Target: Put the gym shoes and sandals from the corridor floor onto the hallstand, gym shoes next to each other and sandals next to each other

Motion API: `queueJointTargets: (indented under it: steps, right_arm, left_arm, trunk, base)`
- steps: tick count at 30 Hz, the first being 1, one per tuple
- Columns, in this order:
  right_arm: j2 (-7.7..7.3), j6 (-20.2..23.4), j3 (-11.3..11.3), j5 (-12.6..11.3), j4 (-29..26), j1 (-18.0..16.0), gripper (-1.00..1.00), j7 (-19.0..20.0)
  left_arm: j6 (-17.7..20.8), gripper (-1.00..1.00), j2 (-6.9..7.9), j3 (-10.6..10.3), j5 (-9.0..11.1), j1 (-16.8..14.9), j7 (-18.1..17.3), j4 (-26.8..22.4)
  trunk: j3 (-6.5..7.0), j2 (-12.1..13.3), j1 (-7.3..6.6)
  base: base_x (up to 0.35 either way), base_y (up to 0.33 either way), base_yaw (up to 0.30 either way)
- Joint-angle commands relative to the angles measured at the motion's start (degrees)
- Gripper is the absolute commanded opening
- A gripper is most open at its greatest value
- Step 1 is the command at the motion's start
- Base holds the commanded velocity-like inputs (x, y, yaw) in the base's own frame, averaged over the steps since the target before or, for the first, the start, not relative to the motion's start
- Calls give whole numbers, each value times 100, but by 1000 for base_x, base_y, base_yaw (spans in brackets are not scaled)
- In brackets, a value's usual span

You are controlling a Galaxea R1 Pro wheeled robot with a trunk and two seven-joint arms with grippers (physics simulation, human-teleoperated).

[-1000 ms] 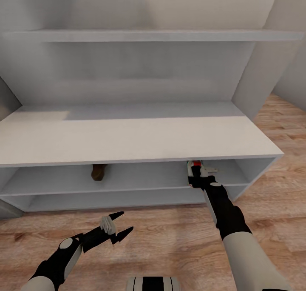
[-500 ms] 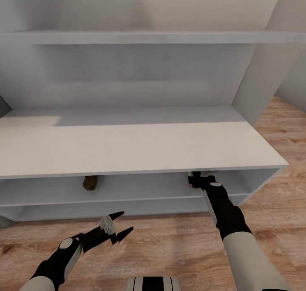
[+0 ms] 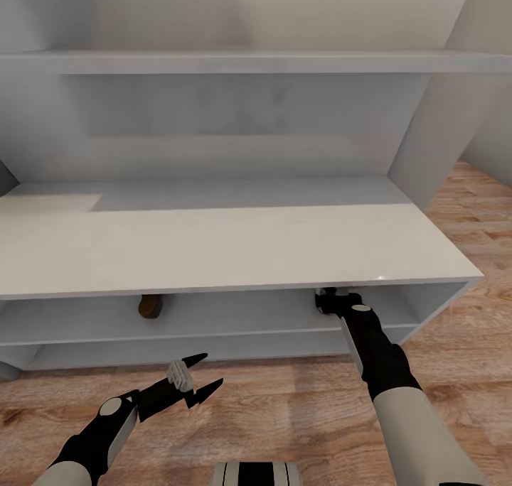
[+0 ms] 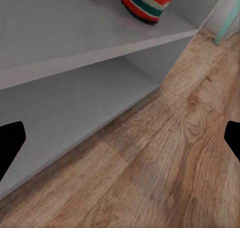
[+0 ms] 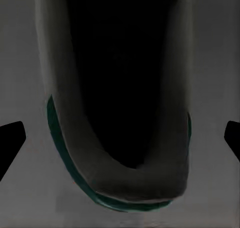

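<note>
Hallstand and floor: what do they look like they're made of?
Hallstand: seemingly painted or laminated board, matte pale grey-white, with flat, grainless panels and crisp edges. Corridor floor: wood or wood-look planks, light brown with grain lines and dark knots, slight sheen; real timber or laminate can't be told.

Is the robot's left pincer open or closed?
Open. The left pincer hangs over the floor, its two dark fingers spread apart, nothing between them.

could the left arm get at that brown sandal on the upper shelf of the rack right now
Probably yes. The left end effector hangs open over the floor in front of the hallstand, and the sandal sits near the shelf's open front with nothing between them. The overhanging top leaves a low gap, so it must go in low.
</note>
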Motion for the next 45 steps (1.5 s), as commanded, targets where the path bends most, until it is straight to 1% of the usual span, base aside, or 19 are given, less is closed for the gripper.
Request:
queueJointTargets:
  steps: [1,6,14,18,27,39,43,44,45]
  right_arm:
    - [5,29,-11,50,-7,-2,100,13]
    - [5,31,-11,50,-9,-2,100,21]
    - [18,33,-9,50,-51,-2,100,30]
    - [22,32,2,50,-395,-2,100,27]
    - [28,36,7,51,-791,-2,100,22]
    - [32,37,4,42,-846,18,100,26]
    - [32,37,13,9,-1012,16,100,32]
    - [33,37,15,-302,-1110,15,100,35]
    - [33,37,16,-378,-1117,15,100,34]
  left_arm:
    - [-29,100,0,5,10,-3,-23,6]
    - [-29,100,0,5,10,-3,-26,6]
    - [-29,100,0,6,10,-3,-26,6]
    - [-29,100,0,13,10,-3,-26,6]
    - [-29,100,0,14,10,-3,-26,6]
    - [-29,100,8,14,10,-3,-26,6]
    - [-29,100,9,14,10,-3,-26,6]
    - [-23,100,13,19,10,-3,-26,3]
    - [-23,100,16,21,10,-3,-26,1]
  trunk:
    - [-4,-2,-1]
    - [-4,-2,-1]
    - [-4,-2,-1]
    - [-4,-2,-1]
    - [-4,-2,-1]
    - [-4,-2,-1]
    - [-4,-2,-1]
    - [-4,-2,-1]
    - [-4,-2,-1]
  base:
    - [0,0,0]
    - [-58,0,0]
    - [-313,0,0]
    - [-338,0,0]
    - [-339,0,0]
    - [-332,0,0]
    - [-241,0,0]
    - [-135,0,0]
    - [-103,0,0]
